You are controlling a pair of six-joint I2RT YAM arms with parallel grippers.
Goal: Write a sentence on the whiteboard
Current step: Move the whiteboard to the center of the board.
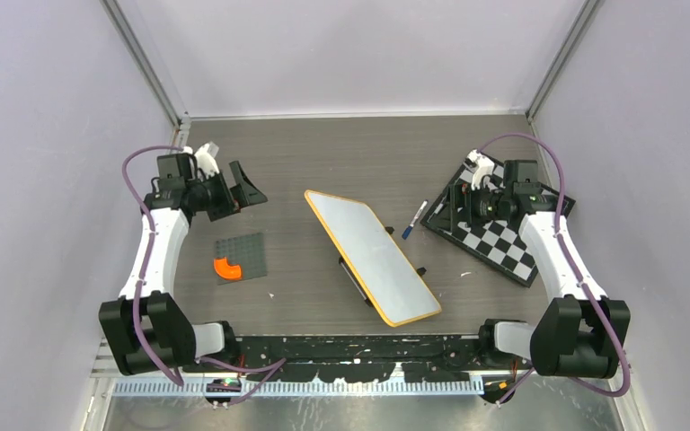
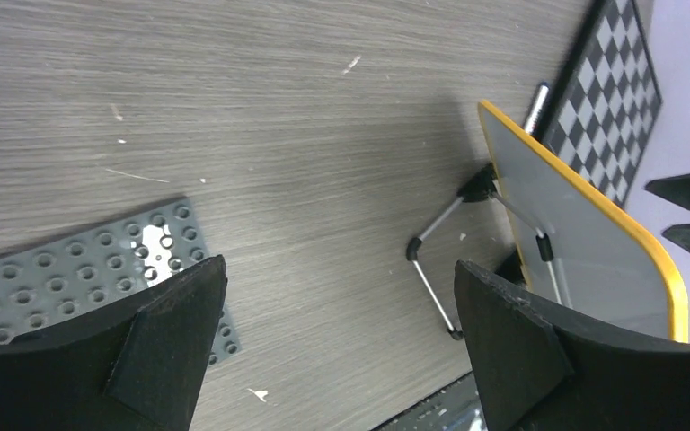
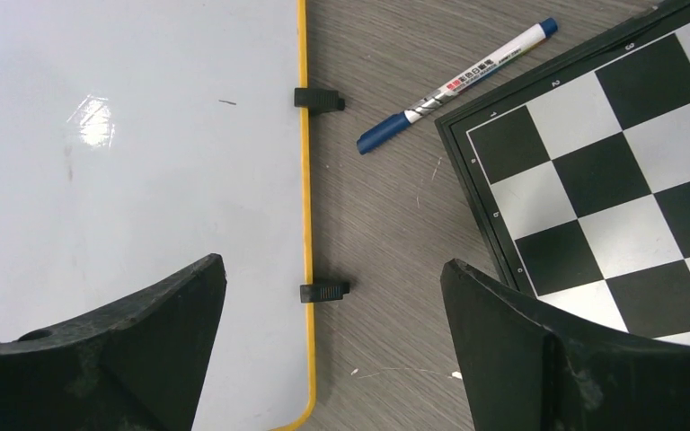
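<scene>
A: Top view, status?
B: The whiteboard (image 1: 373, 256) sits mid-table, set diagonally. The left gripper (image 1: 250, 190) and right gripper (image 1: 445, 214) are both released and hold nothing.
A: Left wrist view?
B: Jaws are wide above the table. The board is at the right, propped on a wire stand.
A: Right wrist view?
B: Jaws are wide. The marker (image 3: 454, 88) lies loose between the board and the checkered board (image 3: 611, 180). No sentence is visible. Judgement: marker pickup and all writing remain.

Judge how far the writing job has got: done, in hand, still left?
Done: nothing; the whiteboard carries no sentence. In hand: nothing; left claw and right claw hang open and empty, the marker lying beside the board. Left: grasp marker, write.
</scene>
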